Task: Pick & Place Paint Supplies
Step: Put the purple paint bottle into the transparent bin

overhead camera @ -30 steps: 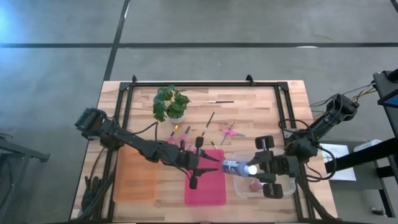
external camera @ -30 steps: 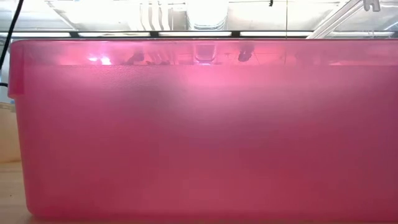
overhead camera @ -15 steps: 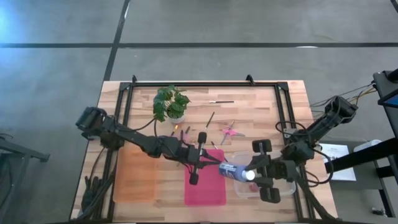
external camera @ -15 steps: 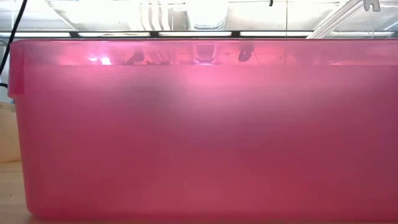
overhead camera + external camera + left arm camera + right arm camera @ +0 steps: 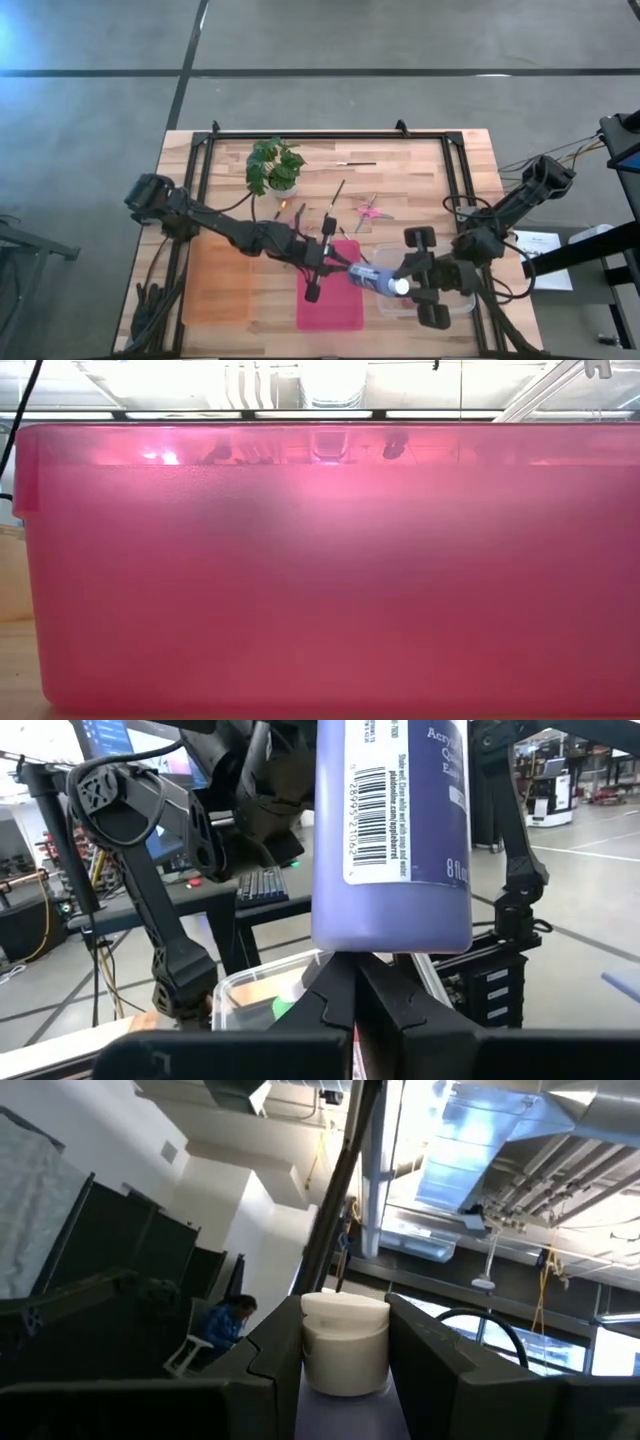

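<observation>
A blue paint bottle (image 5: 368, 275) with a white cap (image 5: 400, 285) hangs tilted above the right edge of the pink bin (image 5: 330, 305). My right gripper (image 5: 405, 285) is shut on it. My left gripper (image 5: 340, 265) reaches in level from the left, shut, its tips just below the bottle's base (image 5: 390, 935). Thin brushes (image 5: 338, 190) and pink-handled scissors (image 5: 370, 210) lie on the wood behind. In the low view only the bin's pink wall (image 5: 320, 560) shows. My right gripper pinches the white cap (image 5: 345, 1342) between its two fingers, one on each side. The fingers come from the table's right, slanting upward. The bottle hangs below them, tilted, base toward the left gripper, clear of the table. My left gripper has its shut fingertips (image 5: 350, 970) right at the bottle's base; I cannot tell whether they touch it.
A clear container (image 5: 425, 302) holding small items stands right of the pink bin. An orange bin stands at the left. A potted plant (image 5: 275, 165) stands at the back left. A black frame (image 5: 330, 135) runs around the table top.
My right gripper and the bottle have edged a little toward the table's near edge, with the bottle still tilted. My left gripper has turned slightly at the wrist and stays close to the bottle's base.
</observation>
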Motion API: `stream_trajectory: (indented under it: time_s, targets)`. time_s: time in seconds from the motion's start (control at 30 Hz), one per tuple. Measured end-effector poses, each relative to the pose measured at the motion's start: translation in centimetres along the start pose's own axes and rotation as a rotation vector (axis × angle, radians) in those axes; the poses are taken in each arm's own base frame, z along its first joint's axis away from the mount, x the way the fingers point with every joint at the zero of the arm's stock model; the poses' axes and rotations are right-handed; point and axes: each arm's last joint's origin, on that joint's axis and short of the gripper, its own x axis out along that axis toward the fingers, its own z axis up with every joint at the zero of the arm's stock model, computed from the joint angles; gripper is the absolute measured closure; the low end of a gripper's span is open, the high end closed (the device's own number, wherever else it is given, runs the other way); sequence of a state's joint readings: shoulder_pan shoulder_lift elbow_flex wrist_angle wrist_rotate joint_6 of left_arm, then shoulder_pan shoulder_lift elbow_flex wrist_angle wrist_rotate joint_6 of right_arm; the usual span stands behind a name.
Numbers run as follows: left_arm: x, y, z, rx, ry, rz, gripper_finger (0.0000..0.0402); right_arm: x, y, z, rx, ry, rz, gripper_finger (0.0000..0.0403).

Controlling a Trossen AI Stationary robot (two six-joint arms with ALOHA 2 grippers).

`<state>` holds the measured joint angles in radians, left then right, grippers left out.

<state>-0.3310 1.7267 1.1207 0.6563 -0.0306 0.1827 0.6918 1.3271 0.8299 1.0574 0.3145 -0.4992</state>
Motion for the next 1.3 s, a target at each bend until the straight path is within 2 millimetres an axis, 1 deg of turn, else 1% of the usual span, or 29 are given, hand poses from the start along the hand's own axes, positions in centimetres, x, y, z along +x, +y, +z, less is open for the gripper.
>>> stream_trajectory:
  time_s: [0.37, 0.63, 0.83, 1.3]
  targets:
    - [-0.1, -0.6, 0.2, -0.001, -0.005, -0.015, 0.0396, -0.4, 0.0, -0.1, 0.013, 0.052, 0.015, 0.0292]
    - [-0.7, -1.3, 1.5, 0.004, -0.035, -0.039, 0.0396, -0.6, 0.1, 0.0, 0.029, 0.07, 0.03, 0.0292]
    - [-1.1, -1.4, 2.3, 0.004, -0.049, -0.05, 0.0396, -0.6, 0.2, -0.1, 0.027, 0.082, 0.034, 0.0292]
    - [-1.4, -1.6, 2.7, 0.007, -0.049, -0.056, 0.0396, -0.6, 0.3, -0.3, 0.028, 0.101, 0.036, 0.0292]
